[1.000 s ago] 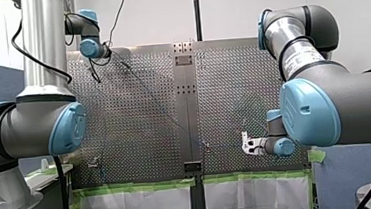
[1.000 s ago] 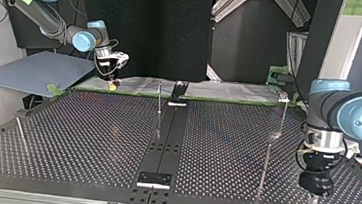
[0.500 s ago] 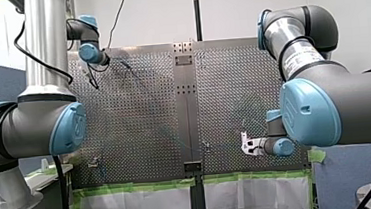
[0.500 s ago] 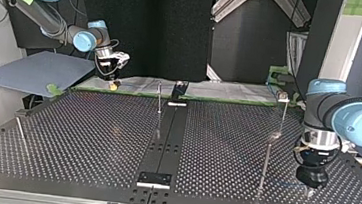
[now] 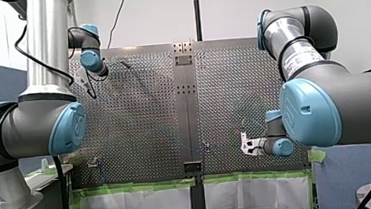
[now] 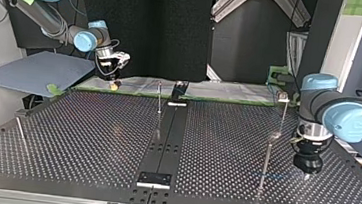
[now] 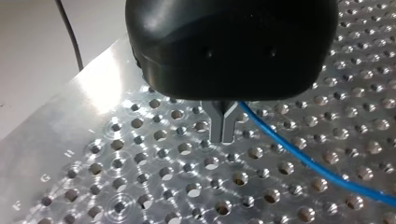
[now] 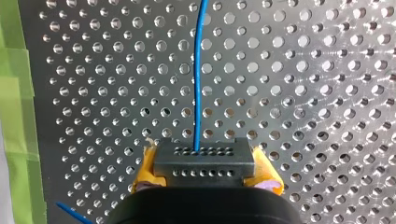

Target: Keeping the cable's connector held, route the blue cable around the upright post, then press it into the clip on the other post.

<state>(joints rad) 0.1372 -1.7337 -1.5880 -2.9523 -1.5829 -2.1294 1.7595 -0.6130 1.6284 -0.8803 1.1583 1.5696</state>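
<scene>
Cable (image 8: 198,70) thin, blue; connector (image 8: 203,161) blocky, grey

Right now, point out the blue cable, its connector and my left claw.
blue cable (image 8: 197,93): right wrist view, middle of its straight run.
connector (image 8: 203,162): right wrist view, middle of the dark block.
left claw (image 7: 223,136): left wrist view, midway between its two tips.

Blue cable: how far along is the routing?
Done: connector clamped in my right tool. In hand: my left tool is shut on the blue cable just above the table. Left: looping the post and pressing into the clip; top view shows neither yet.
</scene>
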